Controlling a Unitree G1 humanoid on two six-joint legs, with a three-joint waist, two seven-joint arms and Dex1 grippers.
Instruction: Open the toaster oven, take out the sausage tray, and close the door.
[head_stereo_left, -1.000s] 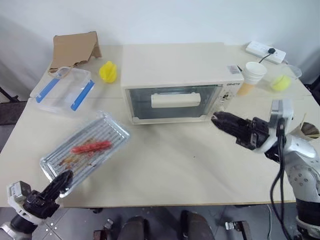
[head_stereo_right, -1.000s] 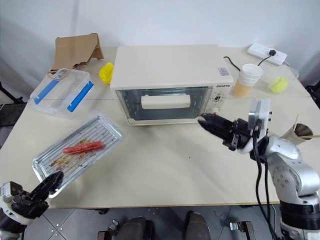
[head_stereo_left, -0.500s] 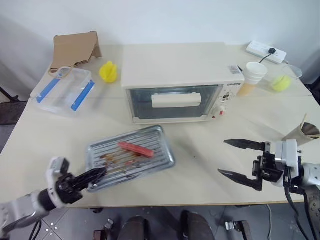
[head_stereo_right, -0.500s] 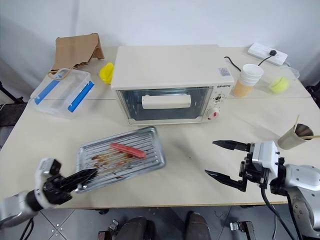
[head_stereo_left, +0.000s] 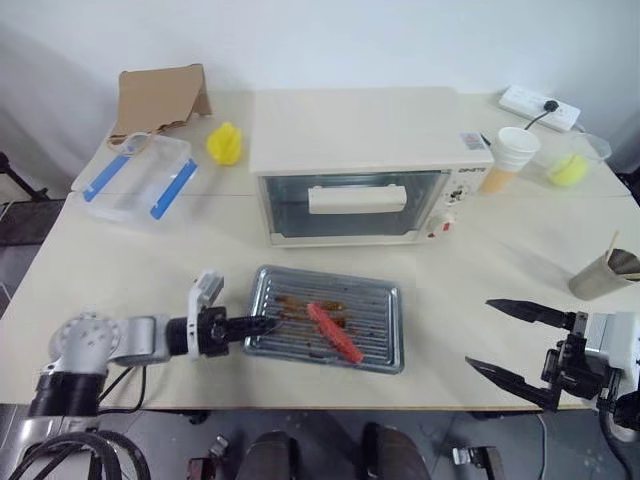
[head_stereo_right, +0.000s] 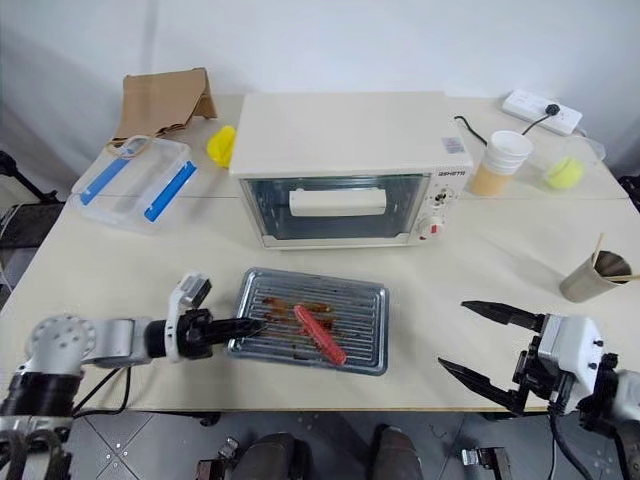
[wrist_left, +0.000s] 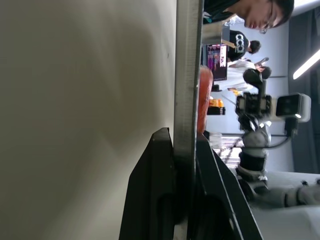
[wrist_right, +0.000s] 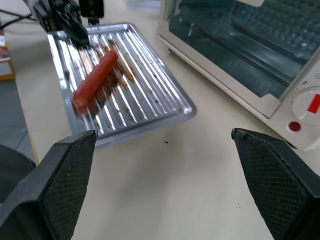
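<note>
Shallow silver metal sausage tray (head_stereo_left: 325, 330) with ribbed, stained bottom is held just above the beige tabletop (head_stereo_left: 120, 270), just in front of the cream-white boxy toaster oven (head_stereo_left: 365, 165), glass door (head_stereo_left: 355, 203) shut. Left gripper (head_stereo_left: 262, 324) has its fingers clamped on the tray's left rim (one red sausage (head_stereo_left: 334, 332) lies inside). Right gripper (head_stereo_left: 508, 340) sits off to the right, fingers wide apart, holding nothing.

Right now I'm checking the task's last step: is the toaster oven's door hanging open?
No, the door stands upright and flush in the front of the toaster oven, its white bar handle at the top.
</note>
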